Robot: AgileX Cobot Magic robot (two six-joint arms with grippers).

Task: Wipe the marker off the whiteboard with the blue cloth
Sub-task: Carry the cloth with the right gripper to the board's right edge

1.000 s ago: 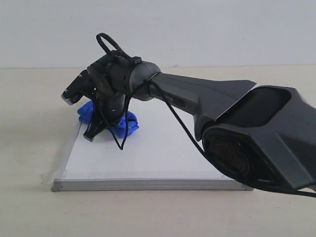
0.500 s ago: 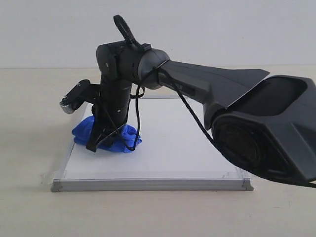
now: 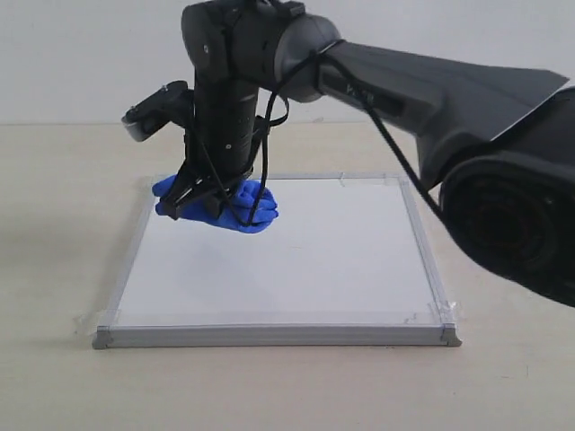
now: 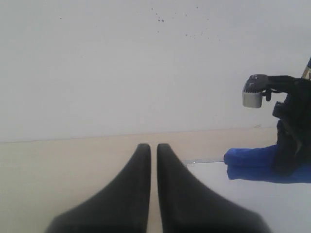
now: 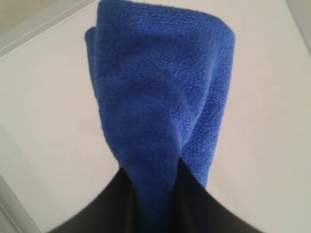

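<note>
Since 0.5 s ago: right gripper [image 3: 214, 201] lifted cloth [image 3: 247, 212] up off board [image 3: 296, 278], wrist now upright. Fingers clamped on cloth; cloth trails past fingertips, held above board. Marker not discernible. Left gripper [image 4: 153, 160] closed, empty, well apart; right arm nearer.

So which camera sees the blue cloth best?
The right wrist view: the blue cloth fills the picture, pinched in the right hand. The exterior view shows it smaller, partly hidden by that hand, over the whiteboard. The left wrist view catches just one end.
</note>
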